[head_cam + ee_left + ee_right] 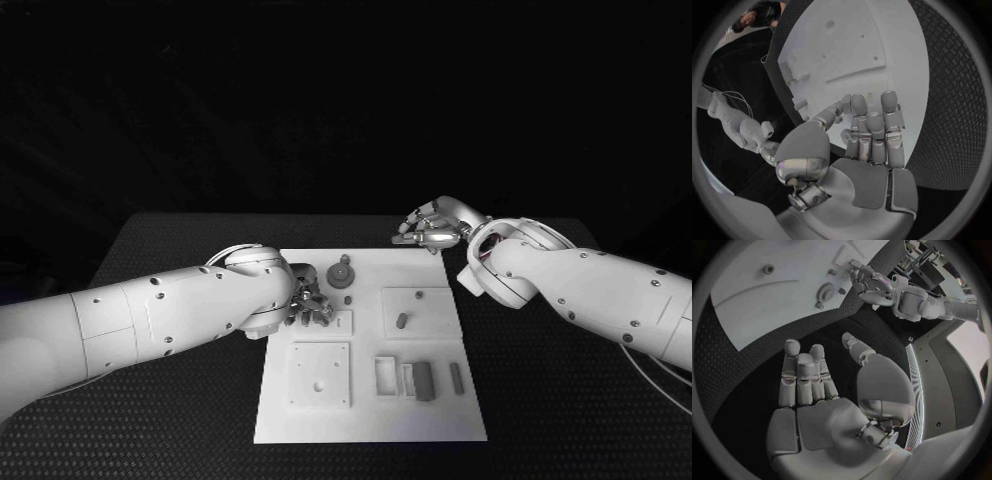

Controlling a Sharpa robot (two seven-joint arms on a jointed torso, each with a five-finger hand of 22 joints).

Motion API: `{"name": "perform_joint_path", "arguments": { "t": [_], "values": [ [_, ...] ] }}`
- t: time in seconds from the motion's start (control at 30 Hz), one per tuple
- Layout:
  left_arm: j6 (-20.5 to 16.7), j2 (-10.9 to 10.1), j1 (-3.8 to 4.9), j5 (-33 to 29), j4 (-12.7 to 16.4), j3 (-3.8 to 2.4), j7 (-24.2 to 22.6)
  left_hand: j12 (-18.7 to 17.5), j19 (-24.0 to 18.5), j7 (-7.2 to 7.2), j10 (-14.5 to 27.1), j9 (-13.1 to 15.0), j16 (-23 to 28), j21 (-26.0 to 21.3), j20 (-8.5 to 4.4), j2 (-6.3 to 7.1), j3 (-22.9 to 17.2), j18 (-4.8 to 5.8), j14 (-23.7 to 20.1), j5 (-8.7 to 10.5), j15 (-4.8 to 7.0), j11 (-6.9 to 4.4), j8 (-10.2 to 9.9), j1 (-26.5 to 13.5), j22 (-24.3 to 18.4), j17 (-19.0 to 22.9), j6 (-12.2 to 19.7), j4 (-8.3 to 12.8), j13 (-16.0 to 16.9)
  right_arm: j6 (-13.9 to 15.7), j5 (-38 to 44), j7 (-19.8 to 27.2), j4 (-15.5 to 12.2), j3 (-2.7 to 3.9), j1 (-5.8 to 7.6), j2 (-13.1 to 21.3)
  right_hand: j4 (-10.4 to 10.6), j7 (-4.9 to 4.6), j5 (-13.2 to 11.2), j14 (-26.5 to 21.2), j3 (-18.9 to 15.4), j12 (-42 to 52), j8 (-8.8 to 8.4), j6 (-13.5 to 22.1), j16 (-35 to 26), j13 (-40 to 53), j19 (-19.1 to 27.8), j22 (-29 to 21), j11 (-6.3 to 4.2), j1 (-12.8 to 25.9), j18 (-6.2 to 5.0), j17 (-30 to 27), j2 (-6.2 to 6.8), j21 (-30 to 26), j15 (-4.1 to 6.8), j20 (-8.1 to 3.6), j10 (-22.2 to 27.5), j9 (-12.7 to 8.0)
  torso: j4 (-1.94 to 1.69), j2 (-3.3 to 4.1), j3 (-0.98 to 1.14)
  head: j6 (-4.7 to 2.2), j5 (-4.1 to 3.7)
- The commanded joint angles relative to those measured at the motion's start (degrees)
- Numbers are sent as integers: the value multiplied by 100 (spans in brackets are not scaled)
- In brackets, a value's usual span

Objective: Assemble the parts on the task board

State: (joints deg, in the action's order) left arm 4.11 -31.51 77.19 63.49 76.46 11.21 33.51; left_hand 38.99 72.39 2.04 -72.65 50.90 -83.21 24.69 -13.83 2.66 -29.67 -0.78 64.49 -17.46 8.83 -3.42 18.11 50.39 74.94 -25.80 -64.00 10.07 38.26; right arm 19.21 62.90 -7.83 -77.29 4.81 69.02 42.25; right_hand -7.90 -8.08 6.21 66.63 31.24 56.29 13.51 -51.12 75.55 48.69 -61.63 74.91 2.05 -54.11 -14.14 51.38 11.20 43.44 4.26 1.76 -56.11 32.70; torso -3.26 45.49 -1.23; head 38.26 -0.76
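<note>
Small grey parts (421, 379) lie in a cluster at lower centre of the head view, on the flat white rectangular task board (433, 420): short blocks and a slim bar, hard-edged, likely rigid moulded plastic. Judged light and stiff, a little slick; best pinched across the long flat sides, low down. A round grey knob-like piece (340, 275) stands nearer the board's upper edge; a small peg (402, 321) stands on a raised square plate right of centre. Board is matte, smooth, with recessed pockets and holes.

Left hand (306, 305) is over the board's left edge, mid-frame; in its wrist view the fingers (873, 127) extend side by side, a small part held between thumb and forefinger. Right hand (427, 230) hovers off the board's upper right corner, fingers loosely extended, empty. Table (173, 235) is black, dimpled rubbery mat.
</note>
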Motion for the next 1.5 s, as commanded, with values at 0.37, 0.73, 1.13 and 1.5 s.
{"name": "perform_joint_path", "arguments": {
  "t": [0.37, 0.73, 1.13, 1.5],
  "values": [
    [-124, 1, -11, 40, 19, 4, -96, 14, 102, 11, -17, 18, -46, -34, -131, 198, 71, 56, 9, 356, 108, -45, -78, -255, 101, 35, -113, -233, -17, -53, 2, 8, 29, 3, -4, 1, 24, -27, 23, -54, -20, 38, -28, 0, -28, -10, 37, 106, -12, -5, -86, -11, -57, -44, 3, -2, 36, 4, 1, 0, 0, -10, -2],
    [-116, -17, -11, 96, 18, 4, -68, 27, 115, 3, -27, 27, -60, -33, -140, 191, 56, 51, 16, 365, 116, -53, -84, -238, 104, 36, -132, -247, -14, -57, -2, 10, 24, 3, -4, 5, 25, -27, 22, -58, -22, 39, -28, 0, -31, -13, 41, 106, -11, -1, -86, -13, -55, -47, 3, -1, 38, 4, -1, -1, -3, -8, -1],
    [-92, -34, -11, 350, 34, 5, -35, 60, 138, 1, -25, 70, -102, -16, -141, 18, 7, 68, 13, -78, 117, -52, -122, 98, 118, 48, -163, 135, 1, -67, -10, 17, 18, 3, -4, 4, 26, -27, 22, -60, -23, 41, -28, -2, -33, -15, 43, 105, -11, 1, -86, -14, -55, -49, 2, 0, 39, 4, -3, 2, -7, 4, -2],
    [-151, -41, -28, 492, 65, 7, -35, 77, 168, -3, -42, 115, -125, -5, -142, -168, -115, 78, 25, -486, 121, -58, -153, 516, 115, 68, -199, 586, -1, -70, -11, 19, 14, 3, -5, 7, 29, -27, 22, -61, -24, 43, -28, -2, -34, -16, 44, 105, -11, 6, -86, -15, -56, -50, 2, 1, 40, 5, -3, 0, -4, 14, -3]
  ]
}}
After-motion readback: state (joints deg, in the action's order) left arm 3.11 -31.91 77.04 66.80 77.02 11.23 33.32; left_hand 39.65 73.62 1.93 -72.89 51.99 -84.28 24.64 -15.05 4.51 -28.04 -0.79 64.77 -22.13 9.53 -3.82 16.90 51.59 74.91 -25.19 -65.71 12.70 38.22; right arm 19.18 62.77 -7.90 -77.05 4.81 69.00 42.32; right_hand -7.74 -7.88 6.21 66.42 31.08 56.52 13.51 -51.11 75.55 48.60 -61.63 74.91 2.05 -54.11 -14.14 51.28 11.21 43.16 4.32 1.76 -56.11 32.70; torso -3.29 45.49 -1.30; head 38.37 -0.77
